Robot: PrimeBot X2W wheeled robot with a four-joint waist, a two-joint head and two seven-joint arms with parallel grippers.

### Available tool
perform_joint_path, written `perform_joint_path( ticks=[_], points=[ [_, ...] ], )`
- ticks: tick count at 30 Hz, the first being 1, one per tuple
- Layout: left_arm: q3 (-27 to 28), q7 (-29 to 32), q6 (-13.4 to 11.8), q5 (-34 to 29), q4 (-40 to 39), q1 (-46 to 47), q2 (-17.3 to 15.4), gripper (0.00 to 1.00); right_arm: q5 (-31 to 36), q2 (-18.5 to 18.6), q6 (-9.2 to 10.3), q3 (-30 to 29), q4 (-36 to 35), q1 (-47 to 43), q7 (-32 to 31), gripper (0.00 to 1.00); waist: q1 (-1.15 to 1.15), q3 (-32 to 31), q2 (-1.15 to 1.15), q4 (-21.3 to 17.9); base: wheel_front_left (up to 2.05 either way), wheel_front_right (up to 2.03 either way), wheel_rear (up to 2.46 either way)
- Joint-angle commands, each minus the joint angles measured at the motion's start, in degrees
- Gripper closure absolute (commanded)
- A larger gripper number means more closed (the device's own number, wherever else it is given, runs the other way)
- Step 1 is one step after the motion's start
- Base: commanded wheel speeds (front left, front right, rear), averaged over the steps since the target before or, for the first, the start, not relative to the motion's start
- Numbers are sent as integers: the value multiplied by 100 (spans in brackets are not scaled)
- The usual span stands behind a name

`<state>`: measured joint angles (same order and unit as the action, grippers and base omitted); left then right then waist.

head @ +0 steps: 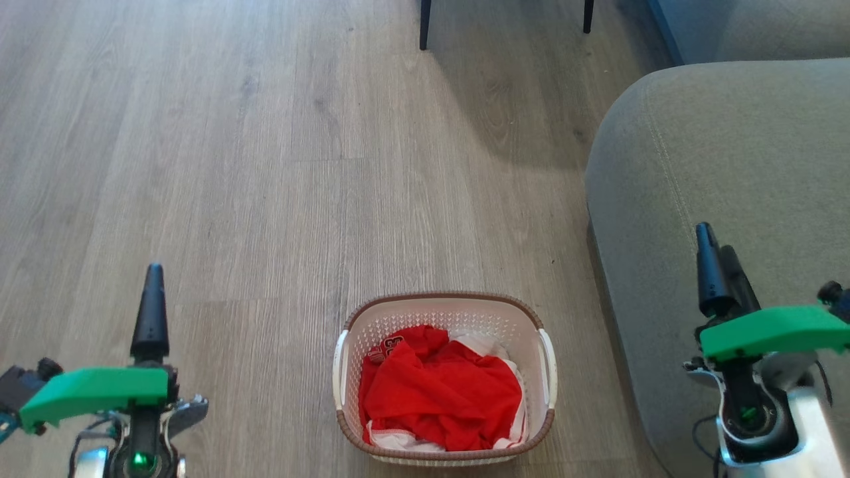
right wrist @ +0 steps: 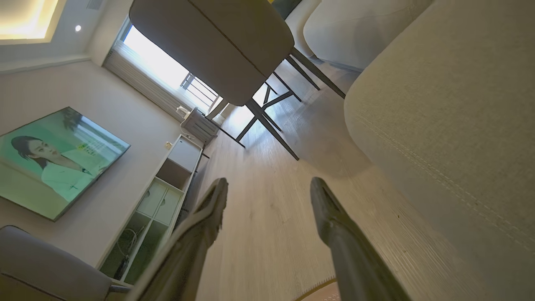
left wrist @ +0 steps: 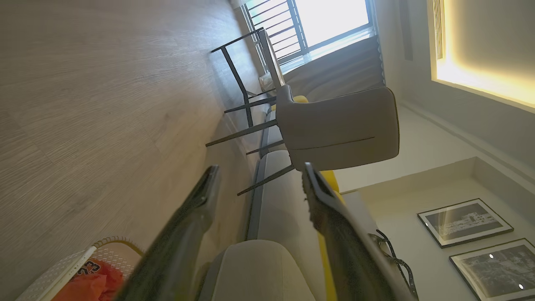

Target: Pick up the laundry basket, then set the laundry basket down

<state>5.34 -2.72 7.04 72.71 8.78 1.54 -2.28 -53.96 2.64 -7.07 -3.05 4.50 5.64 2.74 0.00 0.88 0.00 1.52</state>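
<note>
Red cloth [head: 438, 392] with some white fills the laundry basket [head: 438, 320], which sits on the pale wood-plank floor [head: 232, 166] at 6 o'clock in the head view, its brown rim level and its white handles on the two short sides. The left gripper [head: 153, 279] stands at 8 o'clock, well apart from the basket, fingers pointing toward 12 above a green wrist cover [head: 93, 392]. The right gripper [head: 716, 242] stands at 4 o'clock over the arm of a grey fabric sofa [head: 730, 166], fingers leaning slightly toward 11. Neither touches the basket. In the left wrist view the left gripper's fingers [left wrist: 196, 217] are spread wide with nothing between them, and the basket corner shows at 7 o'clock. In the right wrist view the right gripper's fingers [right wrist: 334, 217] are likewise parted and empty above the floor.
</note>
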Motion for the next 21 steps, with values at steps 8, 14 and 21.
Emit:
perform_joint_path(
  ticks=[8, 14, 21],
  points=[
    [-119, -203, -462, -1187, -786, 389, -46, 0, 934, 243, -22, 340, -535, 425, 202, 0, 0, 14, 0, 12, 0, 0, 0],
    [-545, -304, -989, -2164, -1164, 441, -48, 0, 1645, 367, -24, 523, -685, 482, 303, 0, 0, 29, 0, 16, 0, 0, 0],
    [-1125, -422, -1525, -3330, -1431, 525, -49, 0, 2413, 428, -26, 780, -831, 563, 420, 0, 0, 38, 0, 18, 0, 0, 0]
  ],
)
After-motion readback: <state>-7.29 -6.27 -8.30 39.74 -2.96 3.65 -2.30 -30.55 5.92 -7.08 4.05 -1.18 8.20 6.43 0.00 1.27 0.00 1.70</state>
